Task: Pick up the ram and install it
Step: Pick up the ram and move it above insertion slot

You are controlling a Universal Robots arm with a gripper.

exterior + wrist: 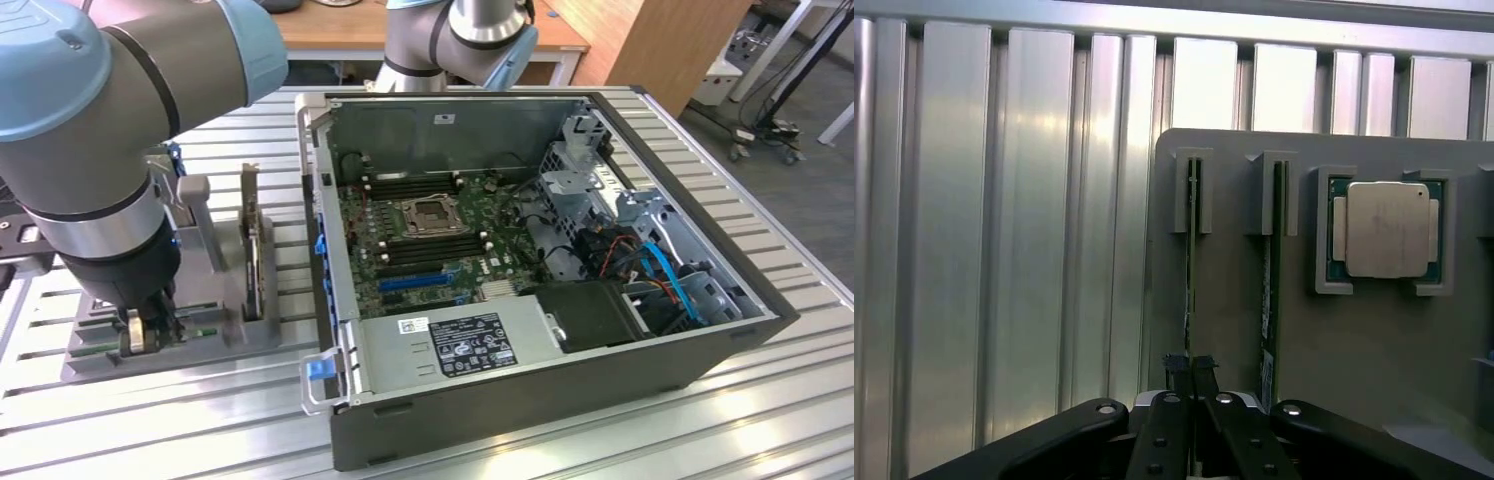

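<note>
Gripper [1192, 372] is down on the grey holder [1354, 350]. It's nearly shut, fingertips pinching the upper edge of the ram [1191, 260], which stands on edge in its slot. In the exterior view the holder sits at 9 o'clock from the open PC case [694, 350], both on the slatted surface [160, 420].

My read for the lift:
- Draw straight out along the slot guides, no twist, slow until clear.
- The second stick [1269, 300] stands in the next slot just beside, so no sideways drift.
- Thin board, narrow pinch: it could pivot in the grip, so I'd confirm it hangs square before carrying.
- I can't tell if the pinch is mid-length.

Writing:
- White label on the second stick: unreadable.
- White label on the case's metal cover [454, 345]: print too fine.
- Small sticker on the case's far wall [445, 117]: same.
- Processor [1387, 228] lid: no print I can make out.
</note>
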